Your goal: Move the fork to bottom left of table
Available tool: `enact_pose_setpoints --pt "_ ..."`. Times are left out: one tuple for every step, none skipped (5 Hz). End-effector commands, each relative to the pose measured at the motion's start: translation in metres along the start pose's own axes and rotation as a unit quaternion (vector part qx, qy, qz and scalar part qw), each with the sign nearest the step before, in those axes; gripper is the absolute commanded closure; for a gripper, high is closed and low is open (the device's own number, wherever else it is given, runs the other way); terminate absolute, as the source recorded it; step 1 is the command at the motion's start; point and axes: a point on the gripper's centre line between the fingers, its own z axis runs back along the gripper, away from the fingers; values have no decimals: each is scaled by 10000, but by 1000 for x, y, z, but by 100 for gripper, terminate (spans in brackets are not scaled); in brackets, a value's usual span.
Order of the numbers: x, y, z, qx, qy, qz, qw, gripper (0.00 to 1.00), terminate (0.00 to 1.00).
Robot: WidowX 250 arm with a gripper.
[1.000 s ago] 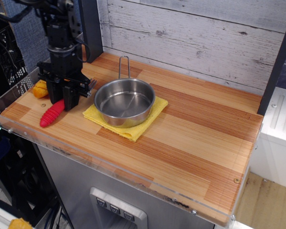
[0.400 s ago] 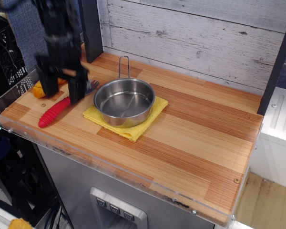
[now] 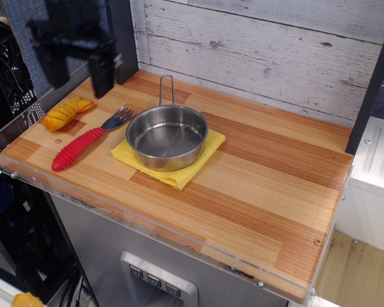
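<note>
The fork point(image 3: 83, 143) lies flat on the wooden table point(image 3: 256, 185) near its left front corner. Its ribbed red handle points to the front left and its silver tines point toward the pan. My gripper point(image 3: 77, 70) hangs well above the fork, at the top left of the view. Its two dark fingers point(image 3: 102, 71) stand wide apart with nothing between them. It is blurred by motion.
A steel pan point(image 3: 167, 135) sits on a yellow cloth point(image 3: 179, 169) just right of the fork's tines. An orange-yellow ridged toy food point(image 3: 65, 112) lies behind the fork at the left edge. Clear acrylic point(image 3: 25, 176) edges the table. A plank wall stands behind.
My gripper let go of the fork and rose straight up, away from the table. The fork now lies free, fully in view.
</note>
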Motion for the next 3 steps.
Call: enact_pose_setpoints --pt "-4 -48 47 -33 -317 -697 9971 0 0" --pt "-3 -51 46 38 -82 -939 9955 0 0" --pt "-3 -51 46 38 -82 -939 9955 0 100"
